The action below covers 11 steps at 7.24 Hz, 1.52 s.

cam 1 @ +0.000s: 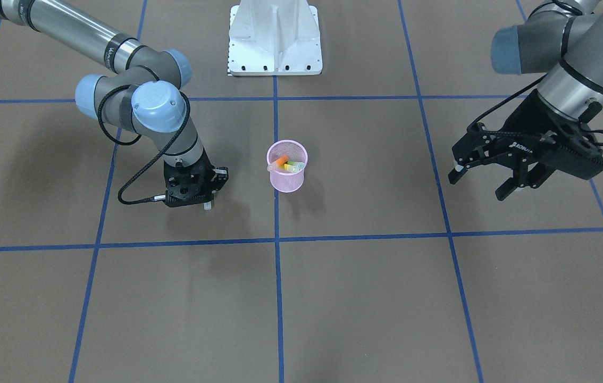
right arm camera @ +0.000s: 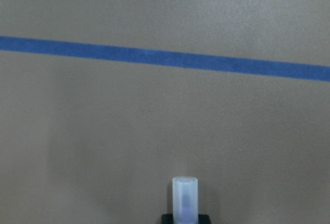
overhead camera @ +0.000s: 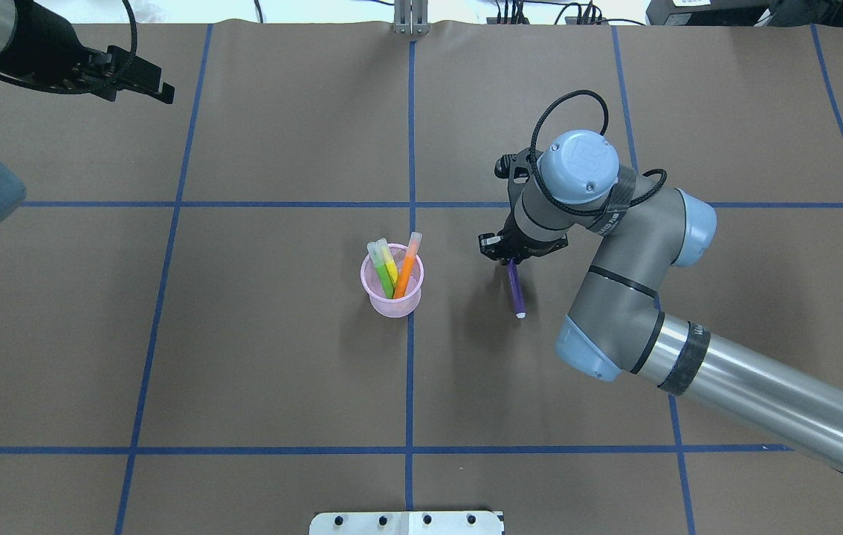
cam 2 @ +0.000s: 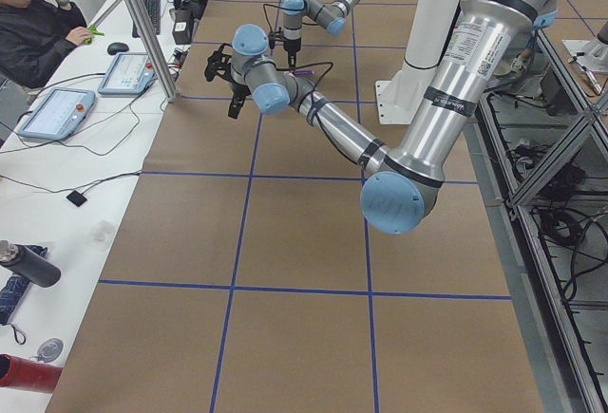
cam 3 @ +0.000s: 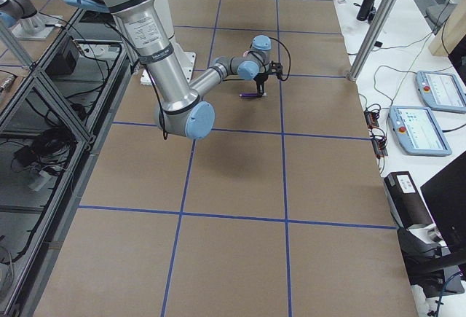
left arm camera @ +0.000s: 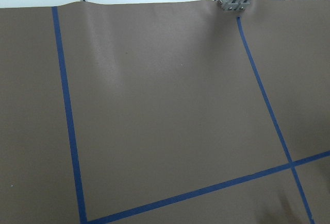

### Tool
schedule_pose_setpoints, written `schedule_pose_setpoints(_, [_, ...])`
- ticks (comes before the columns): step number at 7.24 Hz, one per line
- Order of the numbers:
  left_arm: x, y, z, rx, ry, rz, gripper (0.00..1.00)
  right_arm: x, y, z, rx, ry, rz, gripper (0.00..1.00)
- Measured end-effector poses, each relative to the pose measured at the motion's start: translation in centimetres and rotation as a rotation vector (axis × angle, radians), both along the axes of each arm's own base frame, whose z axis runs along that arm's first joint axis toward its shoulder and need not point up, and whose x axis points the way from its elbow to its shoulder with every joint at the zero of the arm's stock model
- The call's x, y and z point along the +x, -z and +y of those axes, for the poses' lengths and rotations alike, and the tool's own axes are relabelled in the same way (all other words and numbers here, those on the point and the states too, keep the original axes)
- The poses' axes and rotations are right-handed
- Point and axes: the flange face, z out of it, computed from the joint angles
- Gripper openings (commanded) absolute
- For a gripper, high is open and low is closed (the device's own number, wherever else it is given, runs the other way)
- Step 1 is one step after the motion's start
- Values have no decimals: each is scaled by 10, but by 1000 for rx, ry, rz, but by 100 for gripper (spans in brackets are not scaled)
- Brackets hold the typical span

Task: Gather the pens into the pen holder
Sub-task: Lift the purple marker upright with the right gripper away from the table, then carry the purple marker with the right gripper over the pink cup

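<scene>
The pink mesh pen holder (overhead camera: 392, 301) stands upright near the table's middle and also shows in the front view (cam 1: 286, 182). The orange pen (overhead camera: 407, 267), the green pen (overhead camera: 380, 273) and the yellow pen (overhead camera: 389, 261) lean inside it. My right gripper (overhead camera: 508, 257) is low over the table to the cup's right, shut on the purple pen (overhead camera: 517, 290). The pen's whitish cap end sticks out below the gripper (right arm camera: 184, 197). I cannot tell whether it touches the table. My left gripper (cam 1: 477, 186) is open, empty and raised, far from the cup.
The robot's white base plate (cam 1: 275, 42) sits at the table's robot-side edge. Blue tape lines (overhead camera: 410, 204) grid the brown table cover. A seated operator (cam 2: 38, 24) and tablets are at a side table beyond the far edge.
</scene>
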Motion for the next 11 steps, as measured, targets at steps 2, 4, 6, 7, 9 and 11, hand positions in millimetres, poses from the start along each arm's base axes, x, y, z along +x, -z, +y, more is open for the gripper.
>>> schedule_pose_setpoints(2, [-2,-5,3,-5,-1,-2,99,56,49,-18,41,-39,-115,0])
schedule_pose_setpoints(4, [-3,-13,5,-15,0,-8,99,92,99,-21,201,-147,-223,0])
schedule_pose_setpoints(6, [-2,-18,6,-21,0,-14,99,96,126,-8,372,-287,-352,0])
schedule_pose_setpoints(7, [-1,-20,6,-22,1,-16,99,86,133,7,441,-336,-418,0])
schedule_pose_setpoints(9, [0,-28,5,-35,0,-22,100,62,140,36,536,-351,-487,0])
schedule_pose_setpoints(11, [1,-39,3,-56,1,-32,100,37,141,60,596,-321,-480,0])
